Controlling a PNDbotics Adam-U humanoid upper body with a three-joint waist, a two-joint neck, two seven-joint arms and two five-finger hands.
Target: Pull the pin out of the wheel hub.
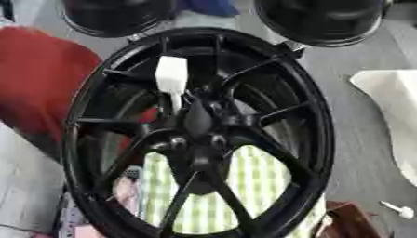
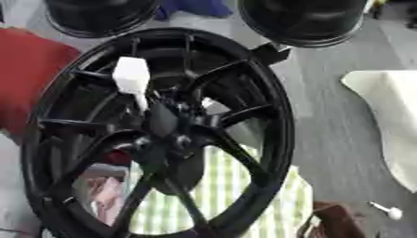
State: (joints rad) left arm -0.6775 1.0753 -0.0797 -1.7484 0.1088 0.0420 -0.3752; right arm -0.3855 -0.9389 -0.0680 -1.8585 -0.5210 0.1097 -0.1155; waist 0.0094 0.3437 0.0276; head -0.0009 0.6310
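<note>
Black spoked wheel hub (image 1: 199, 135) upright, white pin (image 1: 172, 76) seated beside centre; silvery patch behind spokes only in right eye view; no robot fingers visible.

Black wheel hub (image 1: 199, 135) cut off at the bottom edge; white pin's (image 1: 172, 76) tip hidden among the spokes.

Grey floor (image 1: 358, 139), green-checked cloth (image 1: 260, 181)

Black spoked wheel hub (image 1: 199, 135) standing upright, filling the view.
White pin (image 1: 172, 76) sticking out just above its centre.
</note>
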